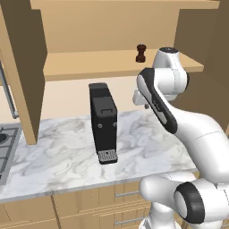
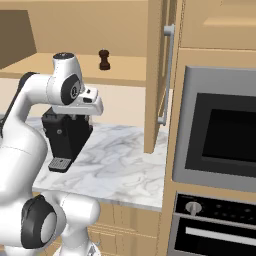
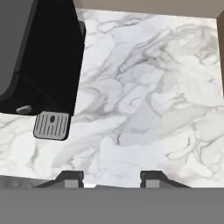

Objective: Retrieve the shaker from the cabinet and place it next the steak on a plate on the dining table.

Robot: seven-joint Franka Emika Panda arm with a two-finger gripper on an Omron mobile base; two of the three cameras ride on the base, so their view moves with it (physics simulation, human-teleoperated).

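White arm segments rise from the base in the foreground of both base views, folding up so the hand hangs above the marble kitchen counter [image 1: 67, 147]. Seen along the hand, the gripper [image 3: 111, 179] points down at the veined stone with its two dark fingertips [image 3: 70, 178] standing well apart and nothing between them. Just beside the hand, on the counter, stands a black coffee machine [image 1: 103, 121] with a small grey drip grate at its foot (the hand view catches it from above, at the upper left). Below the counter edge run wooden drawer fronts with metal handles [image 1: 127, 194], and a hob corner [image 1: 6, 147] shows at the left of the left base view. To the right, a built-in oven [image 2: 220, 135] fills a tall wooden column. Farther back and higher, the cabinet [image 1: 112, 62] stands open, and the shaker [image 1: 141, 53] sits upright on its lower shelf, well apart from the gripper.
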